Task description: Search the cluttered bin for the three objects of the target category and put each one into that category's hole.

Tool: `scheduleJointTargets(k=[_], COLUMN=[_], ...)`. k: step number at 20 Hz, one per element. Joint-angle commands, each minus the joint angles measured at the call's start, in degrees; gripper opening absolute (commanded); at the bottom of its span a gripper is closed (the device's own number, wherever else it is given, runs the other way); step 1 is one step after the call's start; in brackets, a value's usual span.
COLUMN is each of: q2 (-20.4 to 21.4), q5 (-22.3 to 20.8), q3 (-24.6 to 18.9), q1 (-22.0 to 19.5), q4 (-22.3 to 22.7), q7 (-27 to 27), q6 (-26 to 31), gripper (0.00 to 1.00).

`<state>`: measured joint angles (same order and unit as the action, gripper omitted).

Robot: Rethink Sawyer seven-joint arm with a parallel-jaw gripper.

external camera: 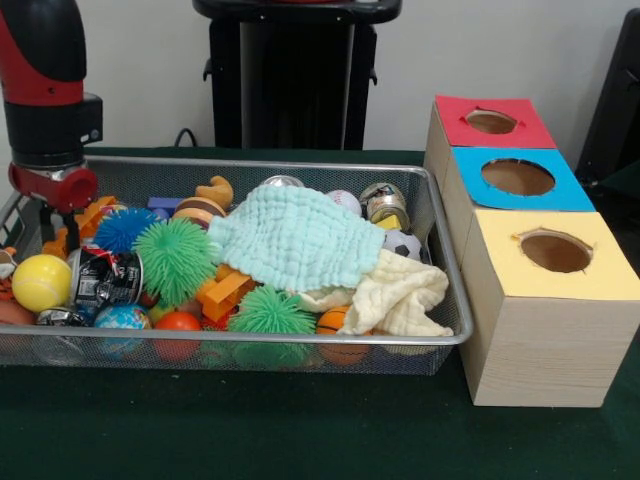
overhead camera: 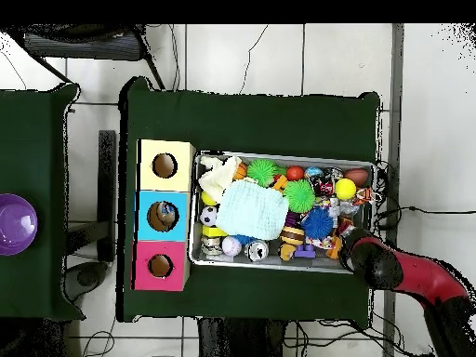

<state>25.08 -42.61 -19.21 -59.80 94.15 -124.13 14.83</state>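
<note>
A wire mesh bin [external camera: 447,262] is full of mixed things. Among them are a yellow ball [external camera: 40,282], a blue spiky ball [external camera: 125,228], two green spiky balls [external camera: 175,258] [external camera: 268,312], a crushed can [external camera: 108,277], a small soccer ball [external camera: 403,244], a jar [external camera: 383,203] and orange blocks [external camera: 225,290]. A teal cloth [external camera: 295,238] and a cream cloth [external camera: 405,295] cover the middle and right. My gripper [external camera: 55,235] hangs low over the bin's far left corner, its fingers down among orange pieces. In the overhead view the gripper [overhead camera: 350,244] sits at the bin's lower right corner [overhead camera: 370,267].
To the right of the bin stands a wooden box with three round holes: a red top [external camera: 492,122], a blue top [external camera: 518,178] and a yellow top [external camera: 555,252]. The overhead view shows a purple bowl [overhead camera: 15,224] on a separate table at the left.
</note>
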Motion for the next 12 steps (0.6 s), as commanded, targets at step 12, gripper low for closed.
scheduleJointTargets(k=[12], q2=[6.84], q5=[5.75], q3=[8.48], q1=[2.23], q4=[7.07], q7=[-3.88], q6=[8.19], gripper=[0.0])
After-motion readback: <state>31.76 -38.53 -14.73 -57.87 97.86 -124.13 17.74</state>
